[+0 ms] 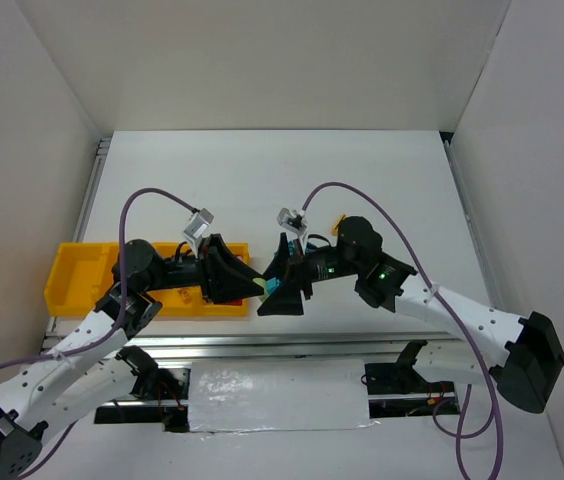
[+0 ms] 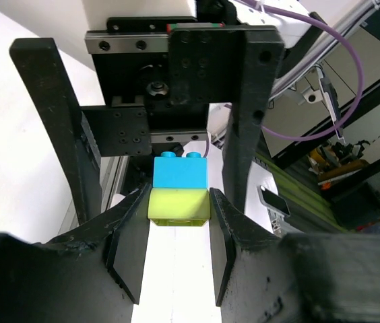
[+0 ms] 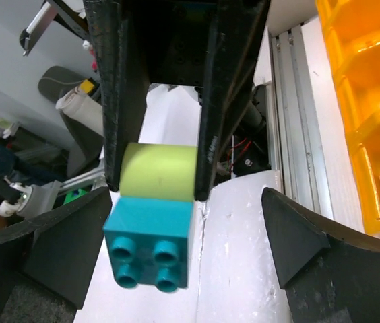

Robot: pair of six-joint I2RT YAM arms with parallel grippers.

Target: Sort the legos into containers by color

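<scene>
My left jaws pinch the green lego [image 2: 178,207], my right jaws spread wide; I'd close them squarely on the attached teal lego [image 3: 151,242] and pull straight.

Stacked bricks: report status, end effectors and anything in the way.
Left end effector shut on green brick, teal brick stuck on it. Right end effector open, straddling the pair, not touching. No obstruction seen.
</scene>
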